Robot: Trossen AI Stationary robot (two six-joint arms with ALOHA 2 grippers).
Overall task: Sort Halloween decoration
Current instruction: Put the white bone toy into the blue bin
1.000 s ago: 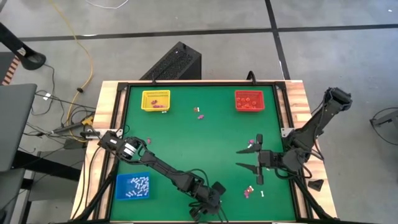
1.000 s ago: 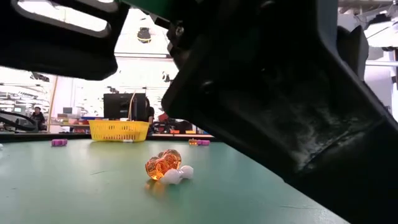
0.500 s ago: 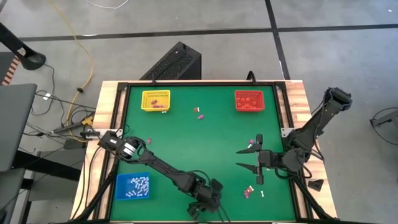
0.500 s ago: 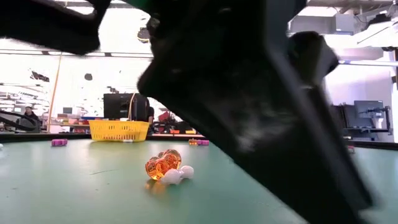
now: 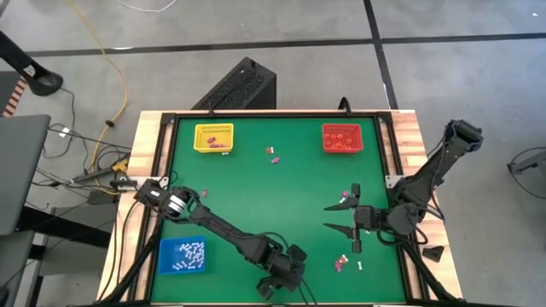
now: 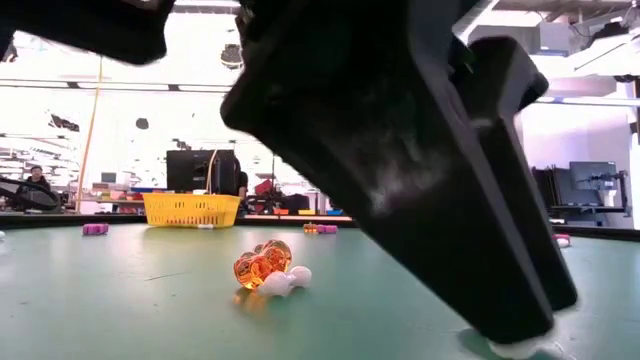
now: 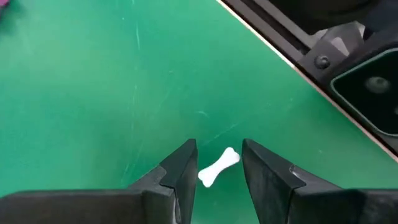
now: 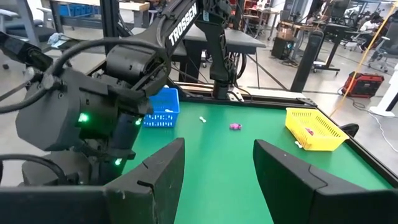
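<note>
**Asker:** Two dark fingers fill your wrist camera. What lies between them?

**Robot:** My left gripper (image 7: 219,171) is down at the near edge of the green felt table (image 5: 281,183), its fingers (image 7: 181,168) parted. A small white bone-shaped trinket (image 7: 218,167) lies flat on the felt in the gap between them, tilted, touching neither finger that I can see. So I am released, grasping nothing.

**Asker:** Where are the other decorations?

**Robot:** In the level view a translucent orange heart-like trinket (image 6: 262,264) sits against a small white piece (image 6: 283,283) mid-table. Loose purple-pink trinkets (image 5: 275,155) lie between the square yellow mesh tray (image 5: 213,136) and the square red tray (image 5: 342,137) at the far side. White pieces fill the square blue tray (image 5: 183,256) on my left.

**Asker:** And your other arm?

**Robot:** My right gripper (image 5: 337,217) waits on the right side of the table, fingers spread wide and empty, with a few pink and white trinkets (image 5: 343,263) just beside it.
</note>
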